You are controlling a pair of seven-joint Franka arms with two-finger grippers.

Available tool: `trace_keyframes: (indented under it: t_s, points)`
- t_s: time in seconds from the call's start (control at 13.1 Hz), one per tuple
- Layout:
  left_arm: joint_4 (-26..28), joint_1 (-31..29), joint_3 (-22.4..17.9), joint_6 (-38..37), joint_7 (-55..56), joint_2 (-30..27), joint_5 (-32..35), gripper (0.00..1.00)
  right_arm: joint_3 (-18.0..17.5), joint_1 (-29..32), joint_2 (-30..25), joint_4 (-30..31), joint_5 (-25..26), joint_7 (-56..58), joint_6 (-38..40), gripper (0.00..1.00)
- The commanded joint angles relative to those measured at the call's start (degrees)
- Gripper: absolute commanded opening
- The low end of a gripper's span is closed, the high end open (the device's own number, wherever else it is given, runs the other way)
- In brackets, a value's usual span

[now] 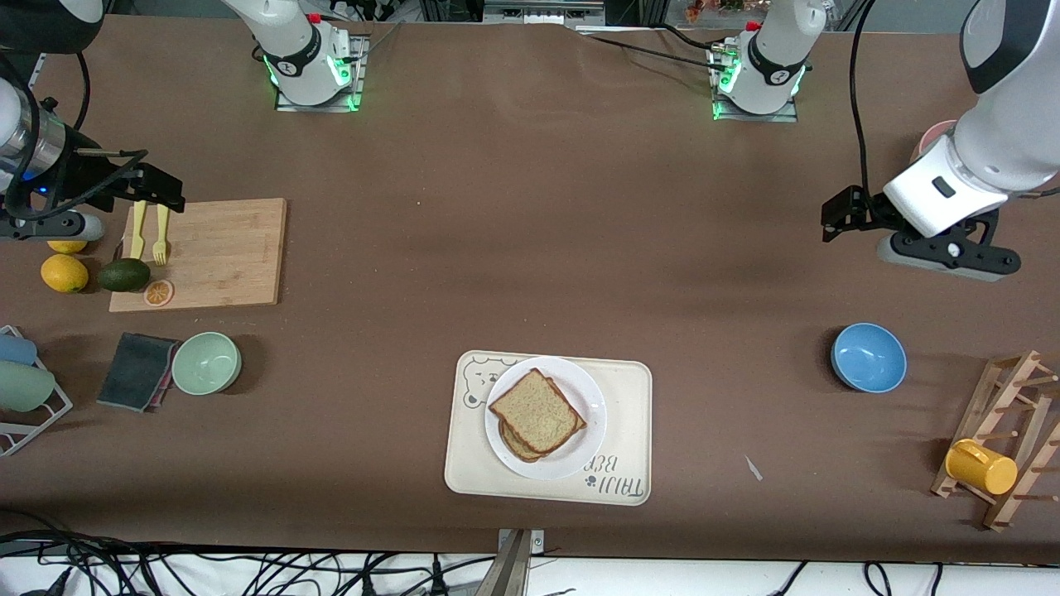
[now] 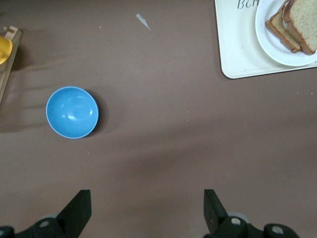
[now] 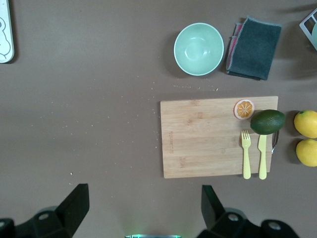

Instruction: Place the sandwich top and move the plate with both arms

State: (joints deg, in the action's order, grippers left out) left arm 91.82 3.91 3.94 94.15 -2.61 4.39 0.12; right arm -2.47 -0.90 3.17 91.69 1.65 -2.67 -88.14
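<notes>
The sandwich top (image 1: 537,410), a speckled brown bread slice, lies on another slice on the white plate (image 1: 590,397). The plate sits on the cream bear-printed tray (image 1: 629,430) near the table's front edge. The left wrist view shows the bread (image 2: 302,25), the plate (image 2: 270,42) and the tray (image 2: 237,49). My left gripper (image 1: 836,217) (image 2: 147,198) is open and empty, up over bare table at the left arm's end. My right gripper (image 1: 161,192) (image 3: 144,193) is open and empty, over the table by the cutting board's edge.
A blue bowl (image 1: 868,357) (image 2: 72,112) stands toward the left arm's end, with a wooden rack and yellow mug (image 1: 981,466) nearby. At the right arm's end are a cutting board (image 1: 215,252) (image 3: 218,136) with a fork, a knife and avocado, a green bowl (image 1: 206,362) and a dark cloth (image 1: 137,371).
</notes>
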Motion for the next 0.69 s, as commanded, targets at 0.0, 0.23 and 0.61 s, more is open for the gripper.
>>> trace_keyframes:
  t_s: [0.0,0.23,0.61]
  points:
    - [3.54,0.22,-1.64,1.74,-0.55,-3.51,1.63,1.00,-0.07,-0.06,-1.15,1.03,0.29,-0.76,-0.10,1.00]
    - [4.32,-0.04,-1.92,1.83,-0.29,-4.48,1.37,1.00,-0.07,-0.06,-1.15,1.03,0.29,-0.67,-0.10,1.00]
    - [3.36,-0.66,-1.39,1.39,-0.64,-3.95,1.20,1.00,-0.07,-0.06,-1.15,1.03,0.29,-0.67,-0.10,1.00]
